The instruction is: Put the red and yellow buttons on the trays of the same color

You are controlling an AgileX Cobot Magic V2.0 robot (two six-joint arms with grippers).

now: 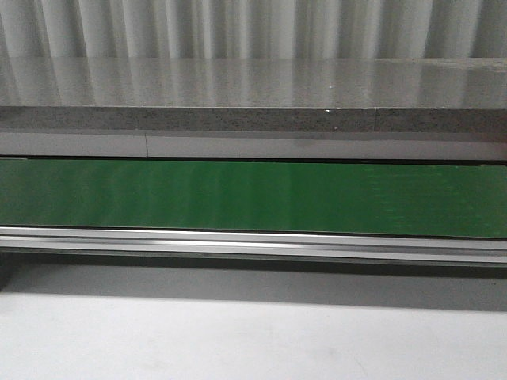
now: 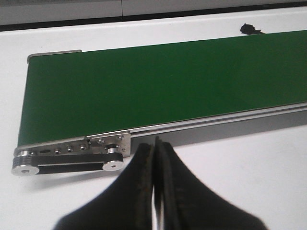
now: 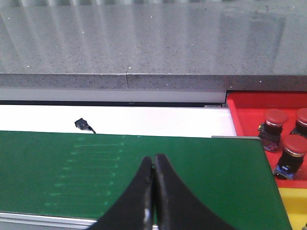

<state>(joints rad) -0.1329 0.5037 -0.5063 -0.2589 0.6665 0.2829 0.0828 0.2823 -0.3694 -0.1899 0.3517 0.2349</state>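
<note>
In the right wrist view a red tray (image 3: 240,111) sits past the end of the green conveyor belt (image 3: 120,172) and holds three red buttons (image 3: 275,123) on black bases. A corner of a yellow tray (image 3: 295,206) shows beside it. No yellow button is in view. My right gripper (image 3: 153,160) is shut and empty above the belt, well short of the trays. My left gripper (image 2: 154,146) is shut and empty over the white table beside the belt's (image 2: 158,91) roller end. Neither gripper appears in the front view.
The green belt (image 1: 253,196) spans the front view with an aluminium rail (image 1: 253,241) along its near side. A grey stone ledge (image 1: 253,95) runs behind it. A small black cable clip (image 3: 82,125) lies on the white table beyond the belt. Pulleys and a drive belt (image 2: 67,165) sit at the conveyor's end.
</note>
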